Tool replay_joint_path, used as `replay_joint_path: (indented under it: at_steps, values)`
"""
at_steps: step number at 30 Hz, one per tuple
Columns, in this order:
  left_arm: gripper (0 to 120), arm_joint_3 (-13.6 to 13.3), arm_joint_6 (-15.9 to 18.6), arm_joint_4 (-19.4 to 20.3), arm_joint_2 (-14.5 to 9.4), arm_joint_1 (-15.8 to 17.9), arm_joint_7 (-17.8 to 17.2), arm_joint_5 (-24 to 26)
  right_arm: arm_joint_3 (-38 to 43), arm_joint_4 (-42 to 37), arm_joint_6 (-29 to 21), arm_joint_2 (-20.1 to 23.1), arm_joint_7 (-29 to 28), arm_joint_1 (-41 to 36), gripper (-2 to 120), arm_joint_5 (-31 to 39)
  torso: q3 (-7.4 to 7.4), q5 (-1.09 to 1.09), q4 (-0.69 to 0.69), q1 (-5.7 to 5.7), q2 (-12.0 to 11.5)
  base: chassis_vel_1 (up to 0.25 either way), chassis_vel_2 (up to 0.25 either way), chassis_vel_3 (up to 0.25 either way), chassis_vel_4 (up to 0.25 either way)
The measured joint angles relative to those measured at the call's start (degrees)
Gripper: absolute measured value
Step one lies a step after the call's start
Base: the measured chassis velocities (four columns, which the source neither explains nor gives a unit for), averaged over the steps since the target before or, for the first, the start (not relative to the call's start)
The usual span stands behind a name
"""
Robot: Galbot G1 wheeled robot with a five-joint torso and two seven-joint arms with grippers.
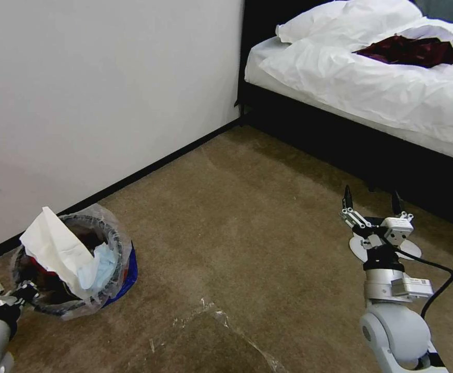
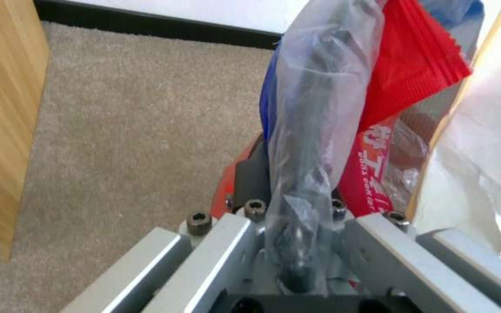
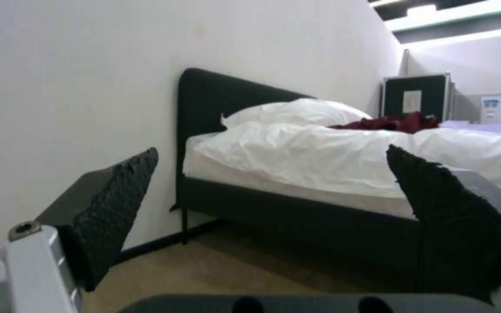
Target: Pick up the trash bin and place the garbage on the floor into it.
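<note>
The trash bin [image 1: 73, 261] stands left by the wall [image 1: 97, 93]; bed [image 1: 371, 88] far right.

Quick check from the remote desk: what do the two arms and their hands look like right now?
The right hand has two black, pointed, textured fingers on a silver-grey metal body, above a rounded grey wrist with a black cable looping beside it. The left hand is grey metal with dark bolt heads and black fingers.

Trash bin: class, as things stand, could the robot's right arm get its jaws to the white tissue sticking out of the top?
Probably yes. The right gripper hangs open and empty over bare carpet, with only some clear plastic lying between it and the trash bin. The white tissue stands clear above the rim. The left gripper grips the near rim.
</note>
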State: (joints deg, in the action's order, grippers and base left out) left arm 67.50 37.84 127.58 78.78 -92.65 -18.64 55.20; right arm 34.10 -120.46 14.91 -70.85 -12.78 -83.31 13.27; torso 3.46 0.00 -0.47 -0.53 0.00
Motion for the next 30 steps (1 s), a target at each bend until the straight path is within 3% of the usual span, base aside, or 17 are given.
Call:
replay_joint_path:
  at_steps: [17,22,30]
  values:
    - [1,0.26,-0.56,-0.47,-0.19,0.04,0.15,-0.13,-0.05,0.09,-0.29,-0.42,1.65,-0.53,100,0.06,0.0,0.0,0.0,0.0,0.0,0.0,0.0,0.0,0.0]
    - [1,0.26,-2.0,-1.03,-0.21,0.09,2.13,-0.93,-0.09,0.59,-0.18,-0.45,1.67,-0.17,100,-0.14,0.01,0.0,0.0,0.0,0.0,0.0,0.0,0.0,0.0]
    - [1,0.24,-2.55,-1.56,-0.09,0.13,2.42,-2.38,0.07,1.05,-0.13,-0.39,1.66,0.31,100,-0.26,0.01,0.0,0.0,-0.01,0.0,0.0,0.0,0.0,0.0]
